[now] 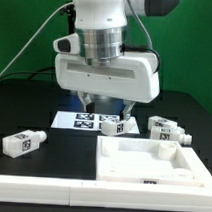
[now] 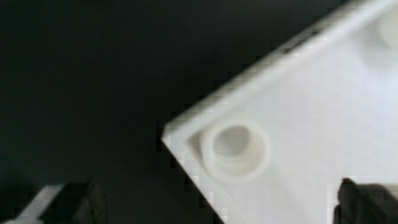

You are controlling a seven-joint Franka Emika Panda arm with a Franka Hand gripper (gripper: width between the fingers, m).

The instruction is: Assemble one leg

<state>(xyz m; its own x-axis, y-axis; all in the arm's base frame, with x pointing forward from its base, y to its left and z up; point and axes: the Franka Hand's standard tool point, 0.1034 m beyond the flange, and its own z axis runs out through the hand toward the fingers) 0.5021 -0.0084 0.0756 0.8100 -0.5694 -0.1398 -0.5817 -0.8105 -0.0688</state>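
Where the gripper hangs, a matte black table spreads beneath it, with a green backdrop behind the arm. Behind the tool lies the marker board. Nearer the camera than the fingers sits a large flat white square piece with recessed pockets, and a white strip borders the table's front edge. In the wrist view the fingertips stand wide apart with nothing between them. Under the gap shows a corner of the square piece, with a round socket sunk into it and black surface beyond.

The leg is a small white block with a black-and-white tag on its face. It rests just behind the gripper, slightly toward the exterior view's right of the fingers, at the marker board's edge, untouched by the tool. Another leg lies well off to the exterior view's left of the tool, and a pair of legs lies off to its right.
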